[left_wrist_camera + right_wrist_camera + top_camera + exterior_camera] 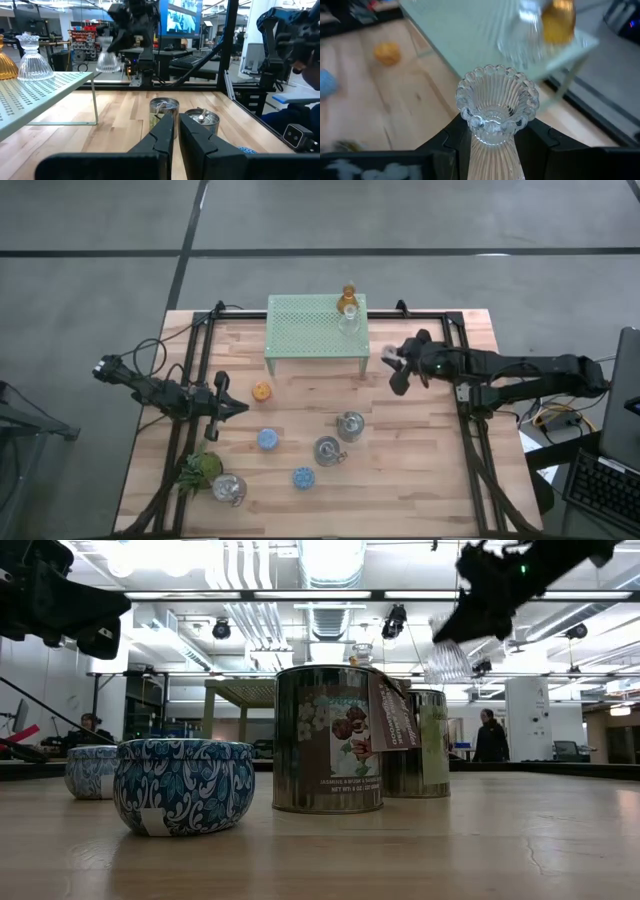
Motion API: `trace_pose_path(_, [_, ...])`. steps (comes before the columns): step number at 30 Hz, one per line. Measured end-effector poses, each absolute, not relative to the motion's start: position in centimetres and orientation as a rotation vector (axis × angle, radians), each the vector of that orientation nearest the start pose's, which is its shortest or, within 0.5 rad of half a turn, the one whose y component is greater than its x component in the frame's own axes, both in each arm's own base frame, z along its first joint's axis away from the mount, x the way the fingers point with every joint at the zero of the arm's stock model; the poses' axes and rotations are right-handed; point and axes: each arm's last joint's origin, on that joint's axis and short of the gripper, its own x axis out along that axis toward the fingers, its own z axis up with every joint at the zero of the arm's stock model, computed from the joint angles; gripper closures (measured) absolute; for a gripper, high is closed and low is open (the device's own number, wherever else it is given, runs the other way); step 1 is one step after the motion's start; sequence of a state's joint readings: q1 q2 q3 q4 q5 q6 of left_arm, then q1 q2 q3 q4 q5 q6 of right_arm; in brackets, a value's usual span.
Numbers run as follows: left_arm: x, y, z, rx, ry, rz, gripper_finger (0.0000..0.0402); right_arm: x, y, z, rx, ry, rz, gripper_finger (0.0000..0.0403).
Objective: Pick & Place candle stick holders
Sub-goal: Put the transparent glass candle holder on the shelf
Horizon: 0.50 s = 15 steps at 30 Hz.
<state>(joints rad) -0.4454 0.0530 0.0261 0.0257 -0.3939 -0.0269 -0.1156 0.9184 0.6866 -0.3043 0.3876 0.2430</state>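
My right gripper [390,360] hangs above the table beside the right end of the pale-green mesh stand [315,326], shut on a clear glass candle stick holder [497,102]. The same holder shows in the low view [447,660]. An amber glass holder [347,299] and a second clear one [348,321] stand on the stand's far right corner. On the wood rest an orange holder [262,391], two blue ones [267,439] [303,477] and three silvery tins [350,424] [327,450] [230,488]. My left gripper [240,406] waits shut at the left, touching nothing. My right gripper pinches the clear holder's ribbed body [492,150] between its two fingers [455,137], just behind the beaded flared end, which points upward. The fingers slant downward from the table's right side. The holder is lifted clear of table and stand.
A green leafy plant [200,469] lies near the front left corner. Black frame rails [470,430] run along both sides of the table. Bare wood lies between the stand and the tins.
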Motion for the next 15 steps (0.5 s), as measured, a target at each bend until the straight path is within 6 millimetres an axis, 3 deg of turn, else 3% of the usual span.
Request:
trace_pose_path(5, [9.3, -3.2, 17.1, -0.026, 0.002, -0.051, 0.0371, 20.0, -3.1, 28.5, 0.154, 0.367, -0.470, 0.0289])
trace_pose_path(15, [9.3, -3.2, 17.1, -0.026, 0.002, -0.051, 0.0371, 24.3, -3.6, 28.7, 0.080, 0.352, -0.419, 0.0288])
